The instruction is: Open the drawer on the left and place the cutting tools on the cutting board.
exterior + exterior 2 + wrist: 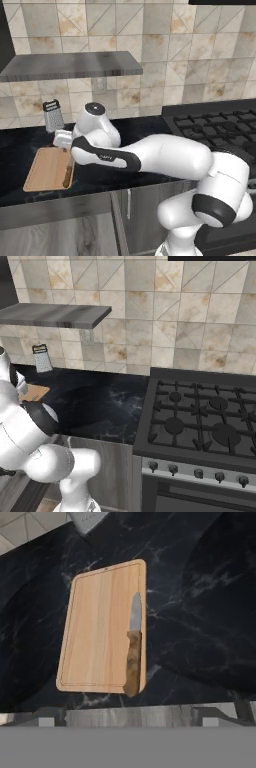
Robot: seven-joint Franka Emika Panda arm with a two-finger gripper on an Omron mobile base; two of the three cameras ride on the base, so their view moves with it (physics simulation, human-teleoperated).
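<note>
**Knife lies on the board, pincer spread wide above it**

At the far left of the black marbled tabletop (20,145) stands a metal box grater (53,115) against the tiled wall. Just in front of it the cutting board (100,627) lies flat near the tabletop's front edge. The knife (133,649) rests along the board's right edge, blade pointing toward the wall, the end of its brown handle jutting a little past the board's near corner. The white arm (165,157) reaches over the board, its pincer released and holding nothing. Further right sits the gas stove (200,421).
</note>
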